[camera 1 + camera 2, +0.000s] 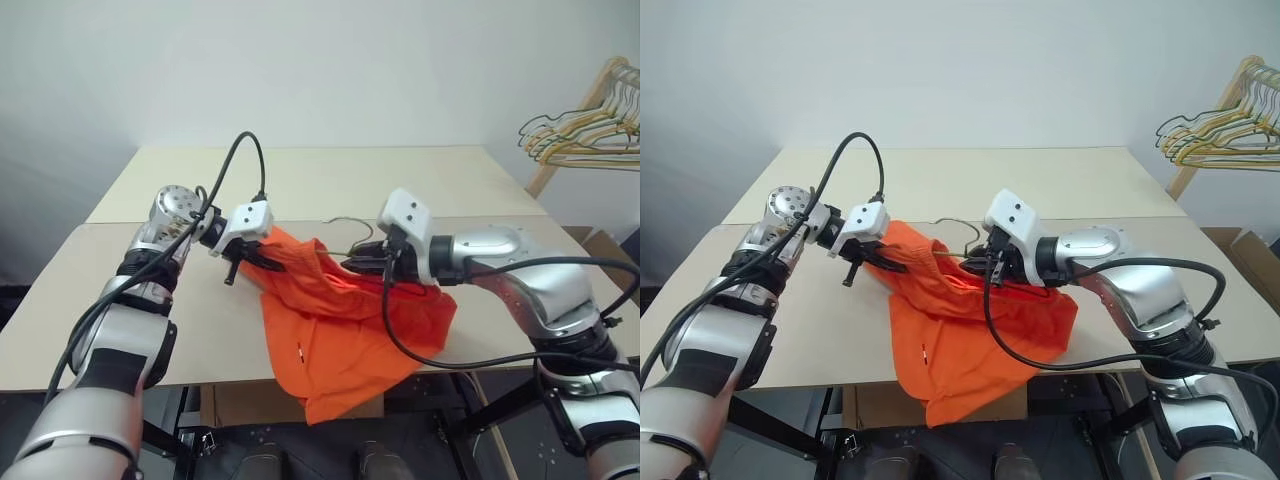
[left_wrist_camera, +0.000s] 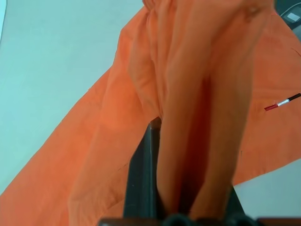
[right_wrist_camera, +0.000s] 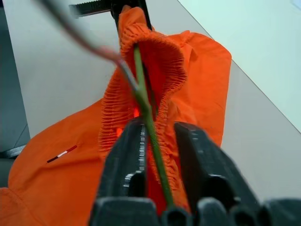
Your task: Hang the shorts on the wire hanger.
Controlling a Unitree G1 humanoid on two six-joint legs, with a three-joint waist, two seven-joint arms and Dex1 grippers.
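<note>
I had the left gripper (image 1: 262, 257) clamped on the left end of the shorts (image 1: 345, 335), which draped over the table (image 1: 330, 180) at its near edge. My right gripper (image 3: 157, 141) sat narrow around the wire hanger (image 3: 149, 123), its rod threaded through the gathered waistband; the fingers weren't fully pinched together.

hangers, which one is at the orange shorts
The thin wire hanger running through the shorts' waistband on the table; the other hangers are bunched together far off to the right.
</note>
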